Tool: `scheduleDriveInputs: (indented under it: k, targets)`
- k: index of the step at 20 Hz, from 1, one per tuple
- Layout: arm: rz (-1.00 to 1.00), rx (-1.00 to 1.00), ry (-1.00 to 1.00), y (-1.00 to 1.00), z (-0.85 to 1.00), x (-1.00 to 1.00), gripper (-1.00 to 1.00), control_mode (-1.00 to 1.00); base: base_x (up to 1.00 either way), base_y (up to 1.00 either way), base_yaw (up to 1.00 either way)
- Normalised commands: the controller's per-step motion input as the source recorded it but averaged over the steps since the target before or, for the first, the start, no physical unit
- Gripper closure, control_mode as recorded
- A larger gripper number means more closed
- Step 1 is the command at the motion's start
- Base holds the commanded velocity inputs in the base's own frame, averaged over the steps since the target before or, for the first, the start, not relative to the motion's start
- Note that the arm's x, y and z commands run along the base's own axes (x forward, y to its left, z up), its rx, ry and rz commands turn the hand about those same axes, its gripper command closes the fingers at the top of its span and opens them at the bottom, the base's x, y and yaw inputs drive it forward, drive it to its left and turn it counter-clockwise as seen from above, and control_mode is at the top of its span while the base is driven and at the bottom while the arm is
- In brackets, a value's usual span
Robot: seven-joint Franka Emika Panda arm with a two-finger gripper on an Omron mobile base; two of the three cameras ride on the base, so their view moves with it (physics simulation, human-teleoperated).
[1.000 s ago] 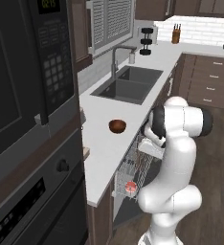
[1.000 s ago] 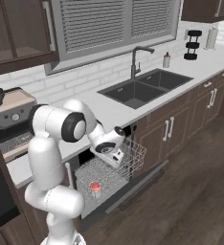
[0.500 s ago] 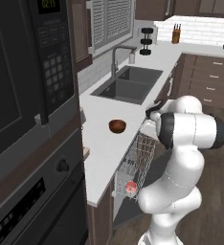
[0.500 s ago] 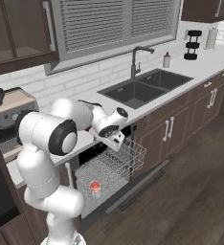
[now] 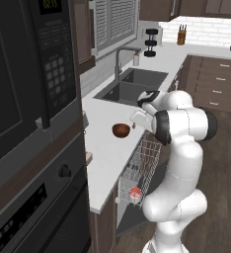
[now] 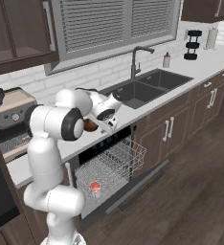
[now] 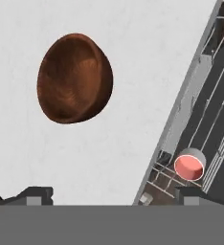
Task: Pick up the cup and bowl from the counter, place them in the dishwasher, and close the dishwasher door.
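Here, bowl [image 7: 75, 79] above spread fingers [image 7: 35, 195], untouched, on counter [image 7: 147, 57]

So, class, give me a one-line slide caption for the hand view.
Open gripper above the counter, brown bowl ahead, cup already in the dishwasher rack.

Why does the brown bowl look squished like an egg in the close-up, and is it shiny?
In the hand view the bowl looks egg-shaped because the camera sees it at a slant, with soft glossy highlights inside. In the left base view it looks round, small and slightly blurry.
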Motion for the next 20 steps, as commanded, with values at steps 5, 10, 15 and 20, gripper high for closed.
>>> scheduleDriveInputs:
  k: [5, 10, 15, 20]
  targets:
    - [-0.09, 0.02, 0.02, 0.21, -0.16, 0.78, -1.0, -1.0, 0.0, 0.0, 0.0]
    - [-0.03, 0.0, 0.09, 0.05, -0.62, 0.61, -1.0, -1.0, 0.0, 0.0, 0.0]
    - [-0.01, 0.0, 0.01, 0.28, -0.34, 0.47, -1.0, -1.0, 0.0, 0.0, 0.0]
    - [0.0, 0.0, 0.0, 0.16, -0.1, 0.08, 1.0, -1.0, 0.0, 0.0, 0.0]
